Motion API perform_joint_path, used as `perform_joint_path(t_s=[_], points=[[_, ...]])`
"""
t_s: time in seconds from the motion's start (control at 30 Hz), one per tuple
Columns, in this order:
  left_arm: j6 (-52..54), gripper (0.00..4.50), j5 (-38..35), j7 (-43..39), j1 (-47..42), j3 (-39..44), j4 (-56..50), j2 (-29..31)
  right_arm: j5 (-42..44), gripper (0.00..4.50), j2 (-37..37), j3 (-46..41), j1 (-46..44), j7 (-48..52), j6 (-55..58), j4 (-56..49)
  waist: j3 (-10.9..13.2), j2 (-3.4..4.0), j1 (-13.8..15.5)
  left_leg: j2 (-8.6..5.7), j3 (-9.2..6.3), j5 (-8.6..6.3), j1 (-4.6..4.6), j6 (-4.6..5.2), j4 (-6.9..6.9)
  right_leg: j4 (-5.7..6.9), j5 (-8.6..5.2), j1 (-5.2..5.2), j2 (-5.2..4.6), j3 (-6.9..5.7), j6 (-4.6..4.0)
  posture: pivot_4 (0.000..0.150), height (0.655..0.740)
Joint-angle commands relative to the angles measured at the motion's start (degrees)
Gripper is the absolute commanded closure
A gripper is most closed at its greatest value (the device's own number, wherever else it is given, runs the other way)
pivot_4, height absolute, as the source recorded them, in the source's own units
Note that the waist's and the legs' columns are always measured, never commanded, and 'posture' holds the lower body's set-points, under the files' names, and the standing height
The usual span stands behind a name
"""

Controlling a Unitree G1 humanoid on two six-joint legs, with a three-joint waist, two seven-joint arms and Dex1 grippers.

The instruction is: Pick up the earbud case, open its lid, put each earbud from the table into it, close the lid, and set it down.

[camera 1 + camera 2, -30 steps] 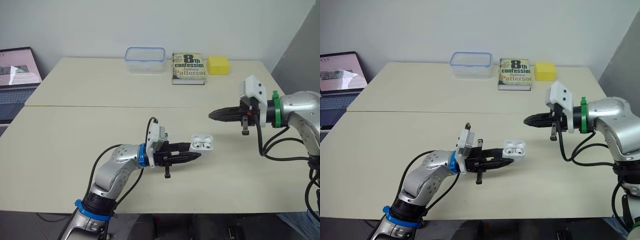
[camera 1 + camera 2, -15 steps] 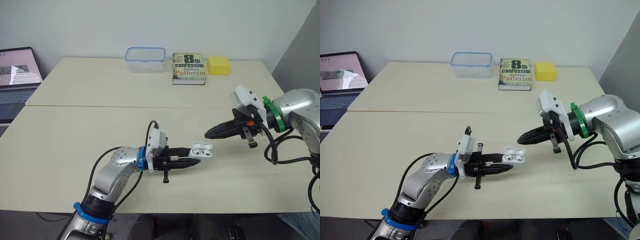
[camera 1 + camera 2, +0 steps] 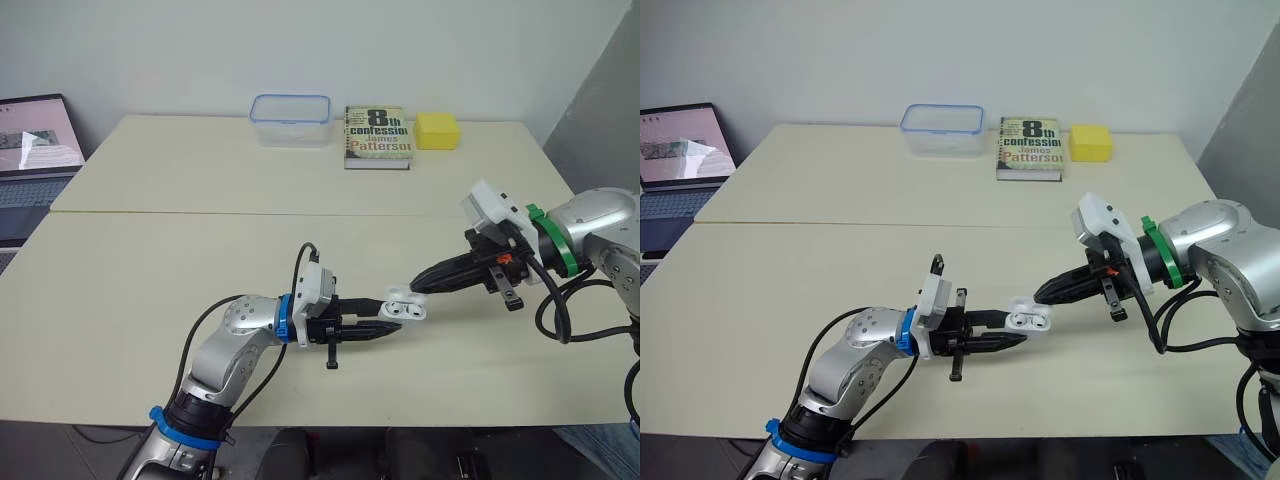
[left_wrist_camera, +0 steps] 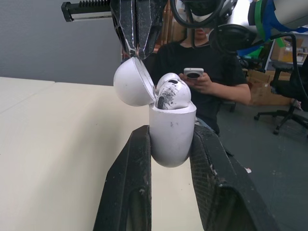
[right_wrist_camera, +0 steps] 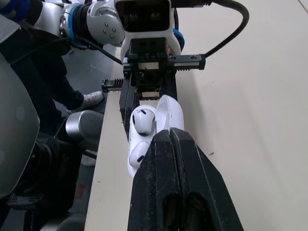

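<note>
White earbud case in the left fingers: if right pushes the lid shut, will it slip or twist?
The glossy white plastic earbud case looks smooth and rounded, so it may slide; the left fingers clamp only its lower sides. Its open lid probably swings freely under the shut right gripper, so push gently.

— What's behind?
— A plain pale wall (image 3: 300, 50), with a grey panel (image 3: 610, 100) on the right.
— And furniture?
— Two cream tables (image 3: 150, 260) butted together, a laptop (image 3: 35, 140) off their left side.
</note>
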Motion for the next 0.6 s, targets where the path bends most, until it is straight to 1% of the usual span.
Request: perform_joint_path(t_s=[0.03,0.07,0.13,0.2,0.33,0.43,0.6], points=[[-1.5,3.76,-0.3,0.2,-0.3,0.4,-1.0,-0.6,4.1,4.5,2.3,-3.9,-3.7,-3.0,3.7,1.3,0.0,0.01,0.0,0.0,-0.01,0.0,0.0,0.0,0.01,0.02,0.0,-0.01,0.0,0.03,-0.01,0.15,0.7387],[-1.5,3.76,-0.3,0.2,-0.3,0.4,-1.0,-0.6,4.3,4.5,3.1,-4.4,-4.2,-4.1,4.3,1.9,0.0,0.0,0.0,-0.01,-0.01,0.0,-0.01,0.0,0.01,0.01,0.0,0.0,0.0,0.01,0.0,0.15,0.7387],[-1.5,3.76,-0.2,0.3,-0.3,0.4,-0.9,-0.7,1.5,4.5,3.6,-3.2,-4.4,-5.8,2.3,2.9,0.0,0.0,0.1,-0.01,-0.02,0.0,-0.02,0.0,0.0,-0.01,0.0,-0.01,0.0,0.01,-0.01,0.15,0.7387],[-1.6,3.76,-0.2,0.4,-0.3,0.3,-0.9,-0.8,-3.0,4.5,2.0,-0.3,-3.3,-4.4,-2.2,2.8,0.0,0.0,0.1,-0.02,0.0,0.0,-0.04,0.0,0.0,-0.04,0.0,0.0,-0.01,0.0,0.0,0.15,0.7387],[-2.0,3.76,-0.1,0.6,-0.3,0.3,-0.9,-0.9,-5.8,4.5,0.0,2.3,-1.3,-1.3,-6.1,1.8,0.0,0.0,0.1,-0.03,0.03,0.0,-0.04,0.0,0.01,-0.03,0.0,-0.01,-0.01,-0.01,0.0,0.15,0.7387],[-2.0,3.76,-0.2,0.7,-0.2,0.3,-1.1,-0.9,-5.3,4.5,-0.2,2.4,-0.8,-0.3,-6.1,1.1,0.0,0.01,0.1,-0.02,0.03,0.0,-0.03,0.0,0.01,-0.01,0.0,-0.01,-0.01,0.0,0.0,0.15,0.7387],[-1.9,3.76,-0.2,0.9,-0.1,0.3,-1.2,-0.7,-2.2,4.5,-0.1,1.2,-0.7,0.3,-3.7,-0.9,0.0,0.01,0.0,-0.01,0.0,0.0,-0.02,0.0,0.01,0.0,0.0,-0.01,0.0,0.0,0.0,0.15,0.7387]])
